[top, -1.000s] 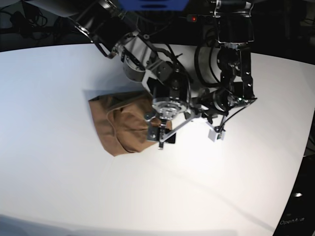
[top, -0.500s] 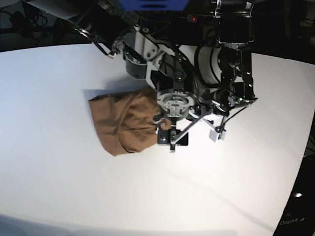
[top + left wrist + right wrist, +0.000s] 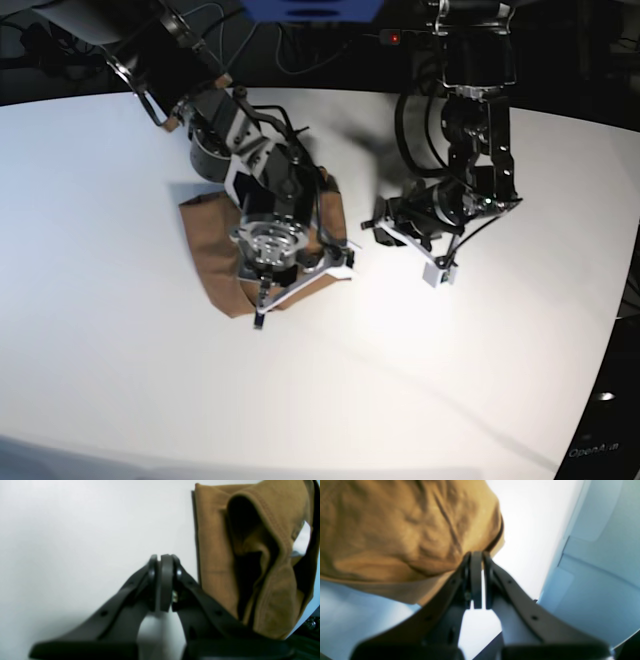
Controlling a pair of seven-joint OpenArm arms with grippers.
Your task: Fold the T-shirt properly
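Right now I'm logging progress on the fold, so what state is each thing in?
T-shirt: folded into a compact bundle on the table, top layer bulging, not flat.
Left end effector: shut, empty, beside the shirt.
Right end effector: shut, at the shirt's edge; no fabric seen between the pads.
Table: white, shirt lying on it.

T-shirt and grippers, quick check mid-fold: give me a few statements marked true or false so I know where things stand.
1. The T-shirt lies bunched on the white table. True.
2. The left gripper is clamped on the T-shirt. False: it is shut on nothing, beside the cloth.
3. The right gripper is wide open. False: it is shut.
4. The right arm is over the T-shirt in the base view. True.
5. The T-shirt is blue. False: it is tan-brown.
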